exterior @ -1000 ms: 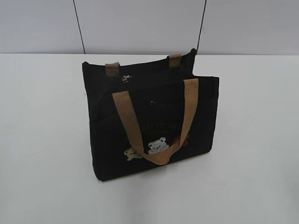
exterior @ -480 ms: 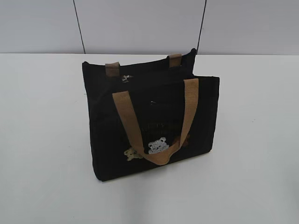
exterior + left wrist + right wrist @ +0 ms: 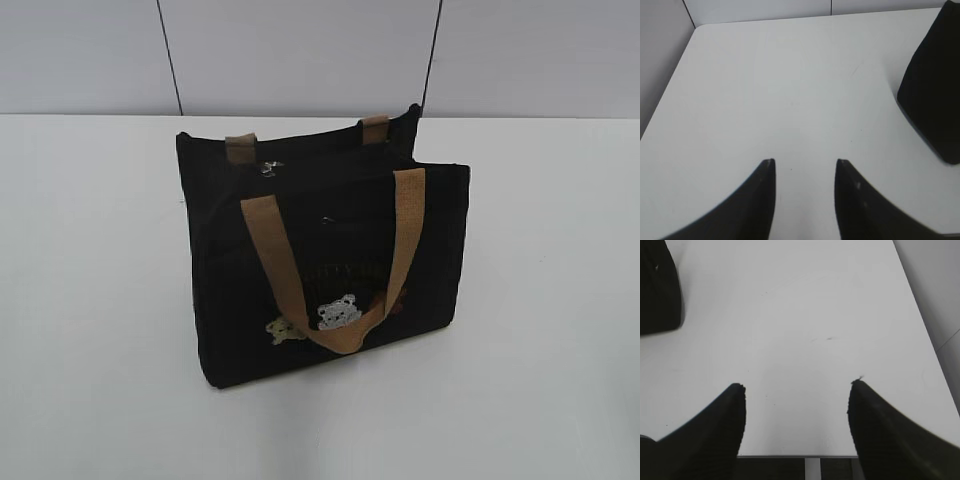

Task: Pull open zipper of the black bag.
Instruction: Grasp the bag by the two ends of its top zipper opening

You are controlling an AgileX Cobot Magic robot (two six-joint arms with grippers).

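Black fabric forms the tote, the black bag, standing upright mid-table with its zipper pull tab glinting at the top left end, beside a tan handle. Both arms wait well apart from it: left gripper jaws parted and empty, right gripper spread wider, also empty. Likely trouble: the light bag may slide or tip if the tab is tugged unbraced, or the tiny tab may slip free. Its contents are hidden.
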